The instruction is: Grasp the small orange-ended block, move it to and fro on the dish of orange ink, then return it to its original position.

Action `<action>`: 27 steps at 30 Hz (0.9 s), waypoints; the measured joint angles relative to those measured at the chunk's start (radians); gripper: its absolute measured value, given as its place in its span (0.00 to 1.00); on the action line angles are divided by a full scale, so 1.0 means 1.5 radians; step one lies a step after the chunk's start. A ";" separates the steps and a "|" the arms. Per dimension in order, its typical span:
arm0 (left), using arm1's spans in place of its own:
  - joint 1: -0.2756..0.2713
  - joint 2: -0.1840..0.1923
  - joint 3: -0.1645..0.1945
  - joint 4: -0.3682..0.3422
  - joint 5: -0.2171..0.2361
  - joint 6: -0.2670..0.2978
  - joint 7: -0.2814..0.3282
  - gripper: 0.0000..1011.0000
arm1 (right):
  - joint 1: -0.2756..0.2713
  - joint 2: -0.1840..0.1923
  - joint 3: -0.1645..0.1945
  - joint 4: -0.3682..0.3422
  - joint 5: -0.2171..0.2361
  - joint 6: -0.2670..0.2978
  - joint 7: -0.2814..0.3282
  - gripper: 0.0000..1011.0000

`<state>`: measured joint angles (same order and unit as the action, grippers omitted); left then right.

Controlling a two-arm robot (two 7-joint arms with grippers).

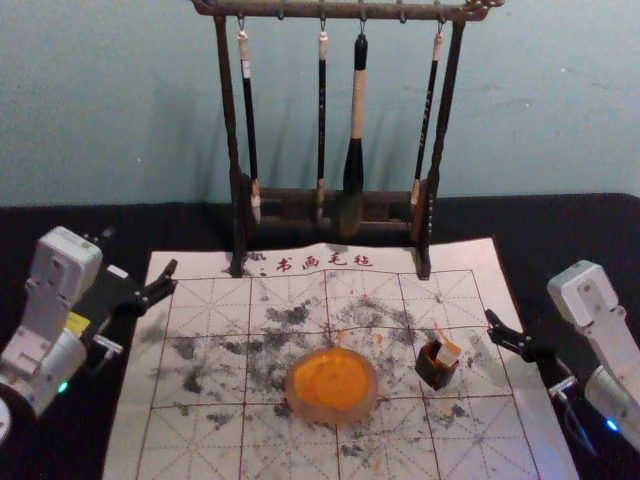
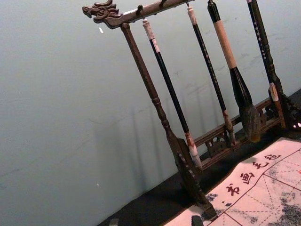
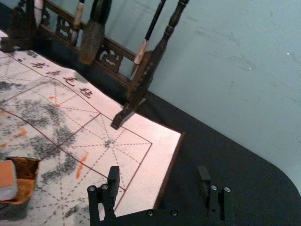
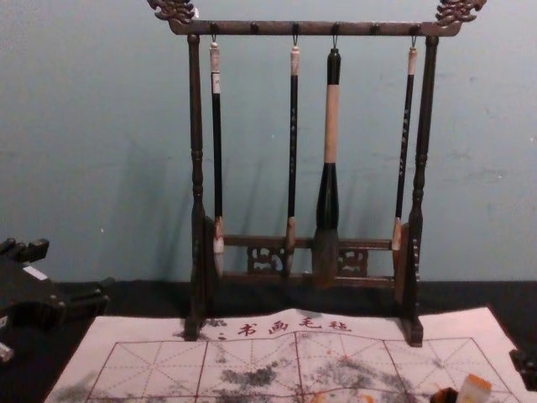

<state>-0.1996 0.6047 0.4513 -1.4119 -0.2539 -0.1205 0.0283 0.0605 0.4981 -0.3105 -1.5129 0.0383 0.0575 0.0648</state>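
A pale wall (image 1: 110,110) backs a dark table (image 1: 130,222), on which you have a gridded white mat (image 1: 128,440). At the left, your left gripper (image 4: 77,274) is over the table beside the mat, fingers parted, nothing between them; it carries a white label (image 4: 35,273) too small to read. Next, the brush rack (image 1: 229,110) stands at the mat's far edge; the mat's heading there reads 书画毛毡, and the marks on the brush handles are illegible. The dish of orange ink (image 1: 296,400) sits mid-mat. To its right, the orange-ended block (image 1: 447,353) stands in a small brown holder (image 1: 430,375), its long axis steep but leaning right, orange end up. Your right gripper (image 3: 158,170), beyond the holder at the right, is the nearer one, released and empty. From its fingers the block lies to the left and somewhat towards the robot; in my judgement, you should bring that arm left and back, matching the lean before closing.
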 joint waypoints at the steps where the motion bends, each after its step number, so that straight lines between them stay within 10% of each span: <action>1: 0.000 0.000 0.000 0.000 0.000 0.000 0.000 0.99 | 0.001 -0.005 0.002 0.005 -0.004 -0.003 -0.003 0.99; 27: 0.000 0.000 0.000 0.000 0.000 0.000 0.000 0.99 | 0.002 -0.009 0.004 0.009 -0.009 -0.007 -0.006 0.99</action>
<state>-0.1995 0.6047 0.4514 -1.4120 -0.2539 -0.1206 0.0283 0.0633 0.4852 -0.3045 -1.4992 0.0255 0.0469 0.0560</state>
